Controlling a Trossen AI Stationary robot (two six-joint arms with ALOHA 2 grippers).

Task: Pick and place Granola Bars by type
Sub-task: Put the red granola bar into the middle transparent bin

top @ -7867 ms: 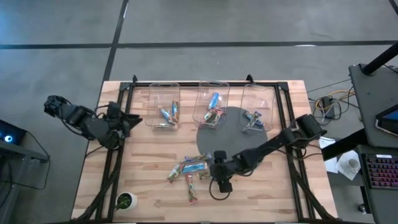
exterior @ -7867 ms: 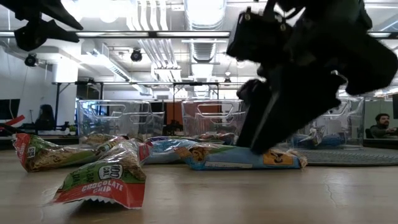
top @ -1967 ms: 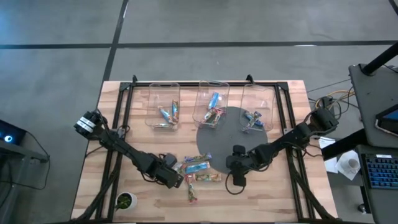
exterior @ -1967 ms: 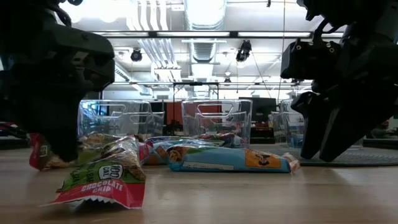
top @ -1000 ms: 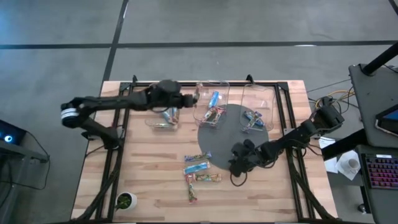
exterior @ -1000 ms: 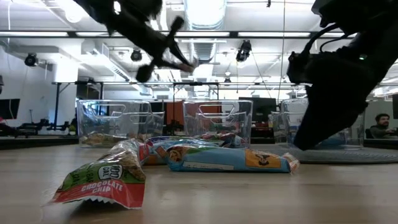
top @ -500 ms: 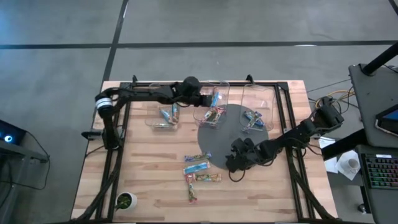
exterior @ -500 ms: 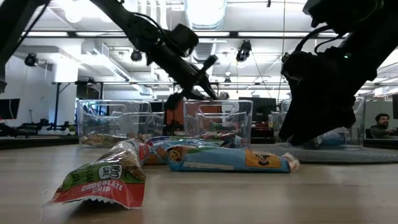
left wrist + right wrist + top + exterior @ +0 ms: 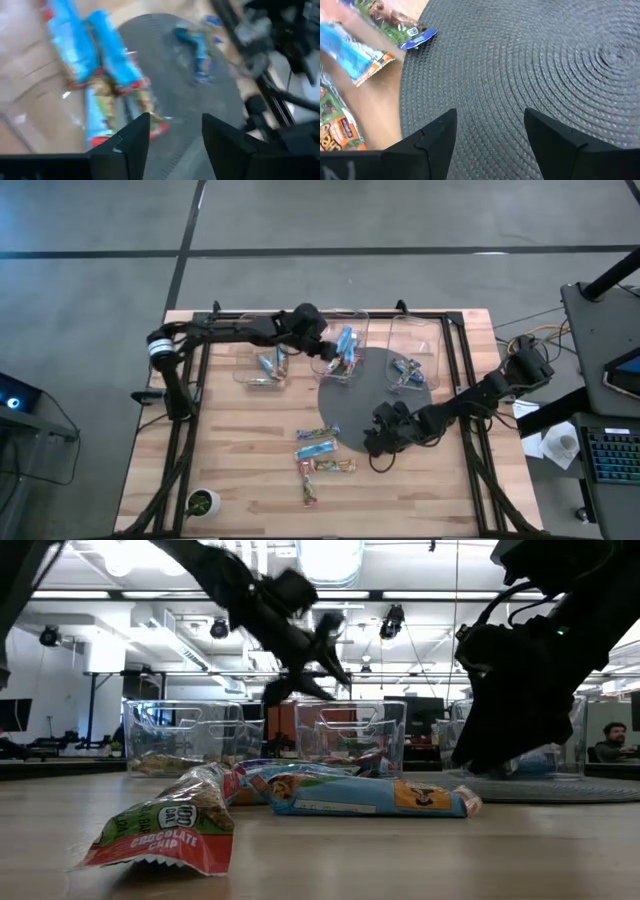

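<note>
Jaws apart, bars blurred below

The left arm stretches level across the far side of the bench with its left claw raised, fingers parted and empty, while the right arm reaches in low from the right edge, its right claw spread wide and empty.

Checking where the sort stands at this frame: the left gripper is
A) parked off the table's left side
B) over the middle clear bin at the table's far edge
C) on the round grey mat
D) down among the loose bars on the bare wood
B: in the high view the left gripper sits over the middle bin, fingers apart with nothing between them.
</note>
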